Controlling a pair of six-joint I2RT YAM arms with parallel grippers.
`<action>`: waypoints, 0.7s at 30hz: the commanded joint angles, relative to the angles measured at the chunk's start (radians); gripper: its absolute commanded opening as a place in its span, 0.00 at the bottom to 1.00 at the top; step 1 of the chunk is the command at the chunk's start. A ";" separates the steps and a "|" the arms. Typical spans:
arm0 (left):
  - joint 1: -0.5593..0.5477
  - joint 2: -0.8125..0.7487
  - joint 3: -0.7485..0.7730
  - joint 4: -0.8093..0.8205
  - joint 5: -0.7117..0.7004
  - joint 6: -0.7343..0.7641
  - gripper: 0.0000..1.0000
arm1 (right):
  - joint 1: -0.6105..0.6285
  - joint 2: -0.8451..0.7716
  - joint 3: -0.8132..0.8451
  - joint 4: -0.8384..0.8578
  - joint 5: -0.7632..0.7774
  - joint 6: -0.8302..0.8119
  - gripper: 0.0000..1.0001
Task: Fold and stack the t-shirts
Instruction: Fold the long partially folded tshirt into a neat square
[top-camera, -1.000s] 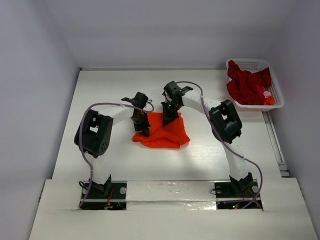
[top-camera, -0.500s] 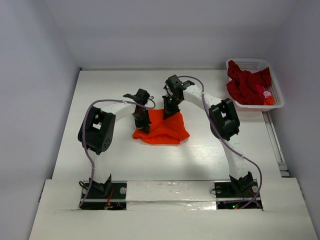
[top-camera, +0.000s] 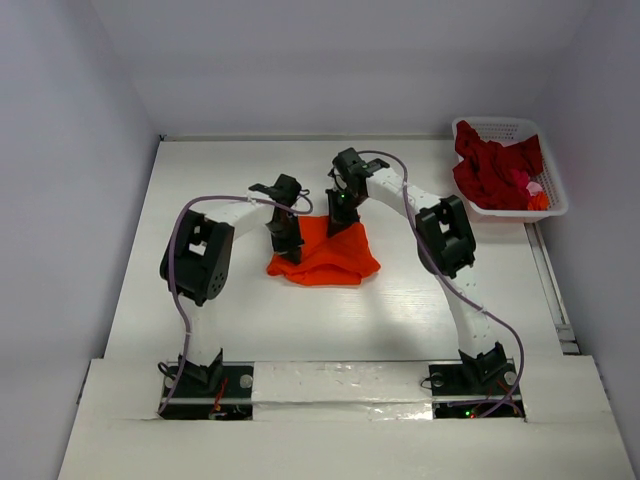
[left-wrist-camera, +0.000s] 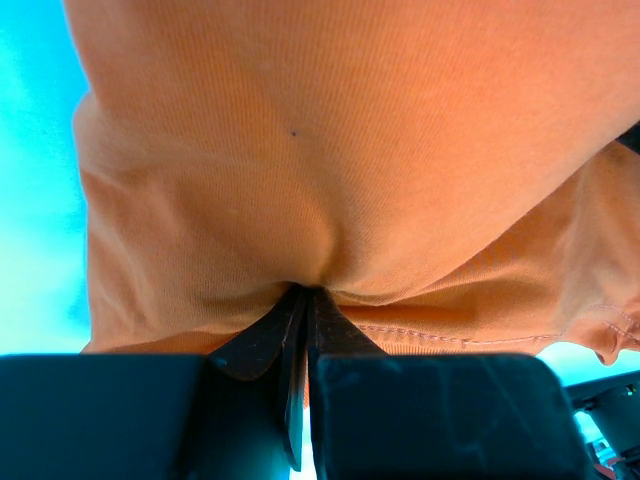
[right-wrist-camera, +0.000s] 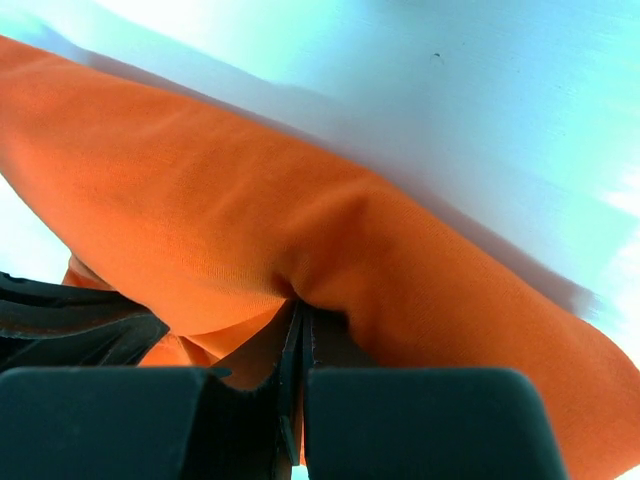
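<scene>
Basket (top-camera: 497, 128) overhead only, orange t-shirt (left-wrist-camera: 330, 150) pinched close-up

The top camera looks down from above and behind the arm bases, far enough to take in the whole table (top-camera: 200, 180) and the basket (top-camera: 500, 125) at far right. The wrist cameras look along the left gripper (left-wrist-camera: 303, 292) and right gripper (right-wrist-camera: 300, 310), so close that the orange t-shirt (top-camera: 330, 262) fills most of both views; it shows from above too

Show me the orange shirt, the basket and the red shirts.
orange shirt (top-camera: 328, 258), top view, middle of the cloth.
basket (top-camera: 495, 124), top view, far rim.
red shirts (top-camera: 490, 170), top view, middle of pile.
</scene>
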 joint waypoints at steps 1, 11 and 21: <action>0.004 0.006 0.045 -0.005 -0.053 0.008 0.00 | -0.005 -0.017 0.043 -0.007 0.008 -0.024 0.00; 0.004 -0.063 0.188 -0.124 -0.088 0.005 0.02 | -0.014 -0.080 0.047 -0.016 0.016 -0.029 0.00; 0.004 -0.207 0.175 -0.187 -0.114 -0.002 0.37 | -0.014 -0.244 0.008 -0.050 0.036 -0.036 0.62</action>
